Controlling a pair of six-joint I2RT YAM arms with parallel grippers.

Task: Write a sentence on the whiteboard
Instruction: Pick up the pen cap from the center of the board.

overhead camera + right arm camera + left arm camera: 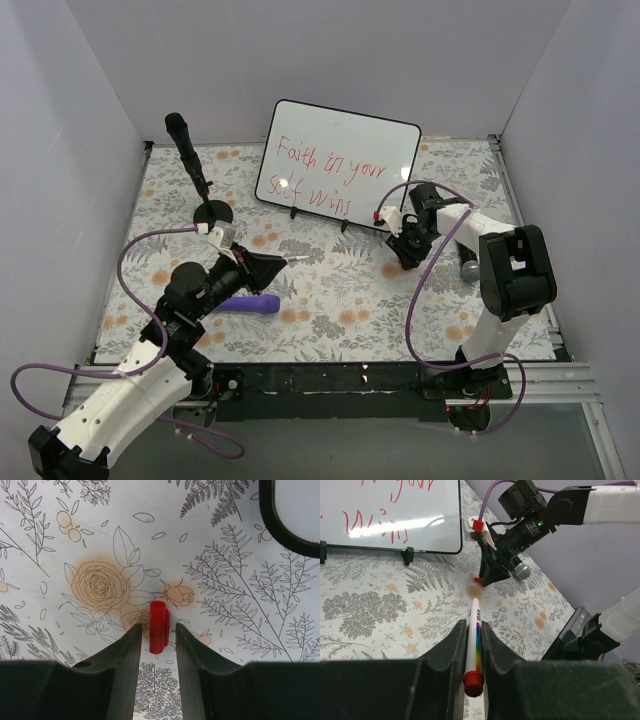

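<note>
Pinched a white marker pen [474, 641] lengthwise between the left jaws, its red end nearest the wrist. Straddled a small red cap [158, 626] with the right jaws partly spread, slim gaps on either side, the cap lying on the floral tabletop [240, 645]. Found the whiteboard [340, 160] propped on black feet just beyond, toward the tabletop's far side, with the sentence [320, 175] in red across two lines.
</note>
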